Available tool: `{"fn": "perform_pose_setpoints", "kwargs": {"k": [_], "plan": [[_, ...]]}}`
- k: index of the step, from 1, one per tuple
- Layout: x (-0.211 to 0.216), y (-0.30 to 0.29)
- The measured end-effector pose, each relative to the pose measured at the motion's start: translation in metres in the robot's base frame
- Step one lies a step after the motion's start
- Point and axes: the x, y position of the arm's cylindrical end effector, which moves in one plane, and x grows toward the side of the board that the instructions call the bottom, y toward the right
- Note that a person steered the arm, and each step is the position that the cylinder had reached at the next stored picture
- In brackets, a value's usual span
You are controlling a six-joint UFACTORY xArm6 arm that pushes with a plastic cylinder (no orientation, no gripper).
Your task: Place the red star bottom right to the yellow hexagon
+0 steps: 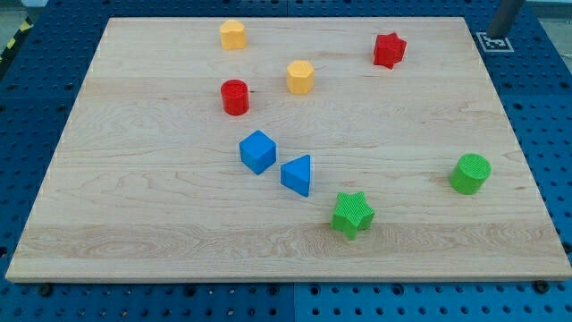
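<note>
Currently the yellow hexagonal plastic block (300,77) is sitting near the wooden board's (161,224) top, and the red star-shaped plastic block (389,50) is lying to its upper right, well apart. My tip is showing, just off the board's top-right corner. Pushing the star down-left, stopping just lower-right of the hexagon, seems best.

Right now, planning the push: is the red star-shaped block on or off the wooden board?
On: the red star-shaped block sits within the wooden board, near its top-right corner.
</note>
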Motion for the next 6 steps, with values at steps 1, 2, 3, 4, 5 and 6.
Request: {"fn": "perform_pose_setpoints", "kwargs": {"k": [1, 2, 3, 4, 5, 6], "plan": [[-0.020, -0.033], [-0.032, -0.060], [0.010, -0.107], [-0.025, -0.175], [0.035, -0.179], [0.089, -0.180]]}}
